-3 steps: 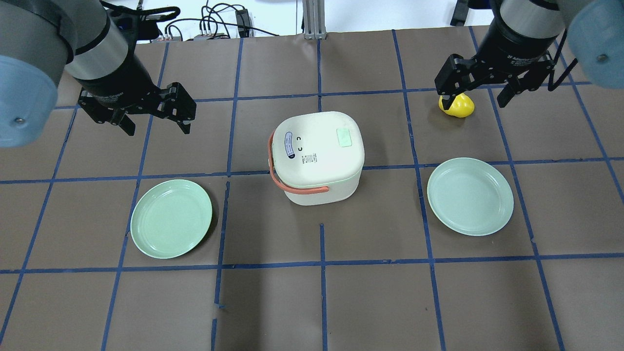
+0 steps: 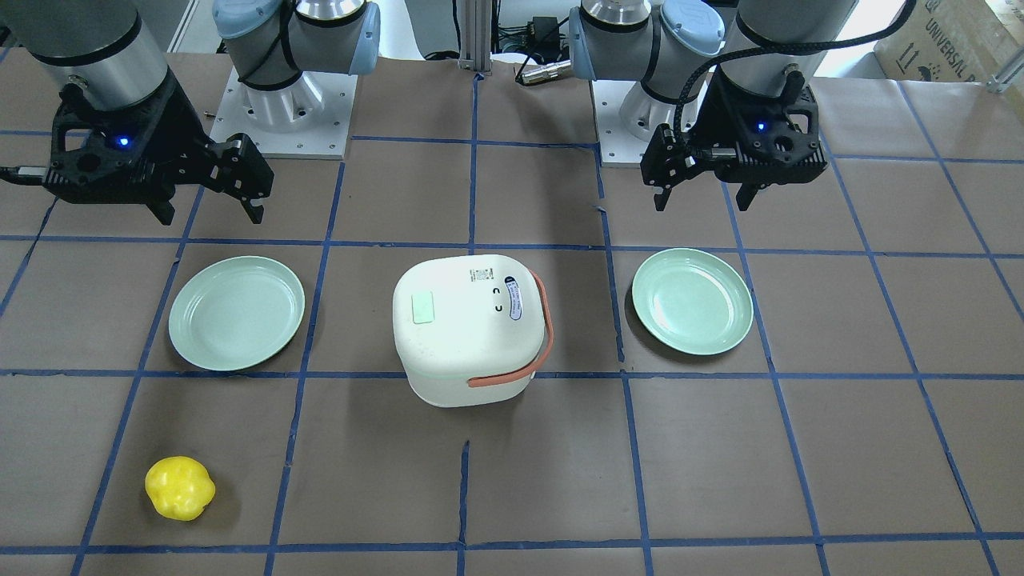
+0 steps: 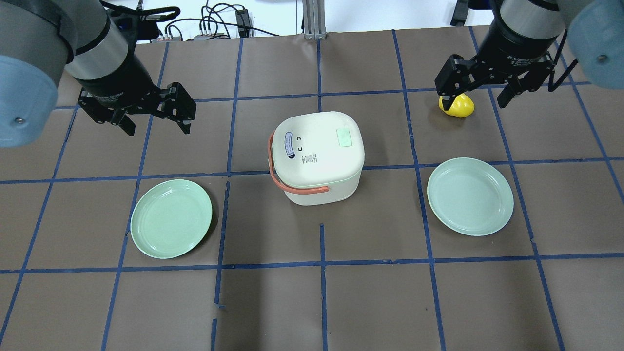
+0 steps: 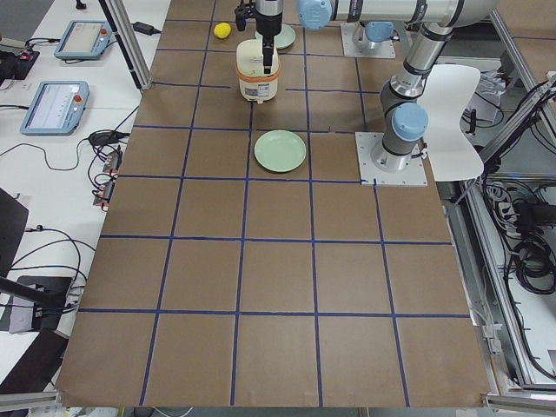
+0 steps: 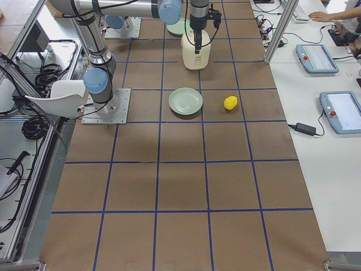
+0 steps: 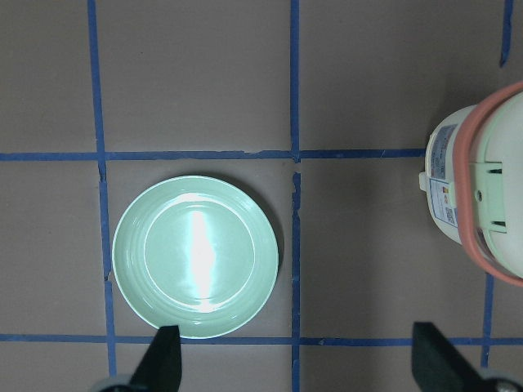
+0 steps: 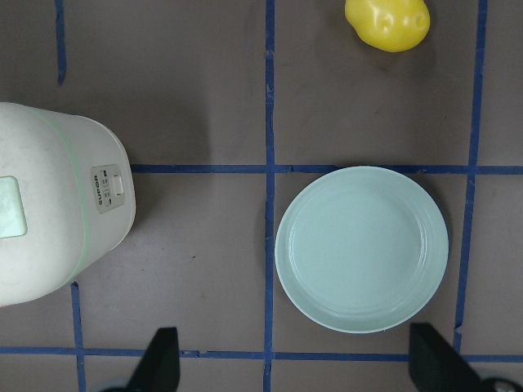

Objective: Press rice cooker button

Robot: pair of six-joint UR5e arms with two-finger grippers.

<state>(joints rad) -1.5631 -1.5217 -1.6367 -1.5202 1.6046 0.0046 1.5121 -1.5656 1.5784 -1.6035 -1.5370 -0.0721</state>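
The white rice cooker [image 3: 317, 161] with an orange handle stands shut at the table's middle. A pale green square [image 3: 344, 137] sits on its lid. In the right wrist view its side [image 7: 49, 220] carries a small button panel [image 7: 109, 189]. My left gripper [image 3: 158, 127] is open and empty, hovering to the cooker's left and apart from it; the left wrist view shows the cooker's back [image 6: 482, 180]. My right gripper [image 3: 475, 97] is open and empty, hovering to the cooker's right high over the area by a green plate, with a yellow toy pepper [image 3: 458, 106] off to one side.
A green plate [image 3: 171, 218] lies to the left of the cooker below my left gripper. A second green plate [image 3: 470, 196] lies to the right. The yellow pepper also shows in the front view [image 2: 179, 488]. Blue tape lines grid the brown table.
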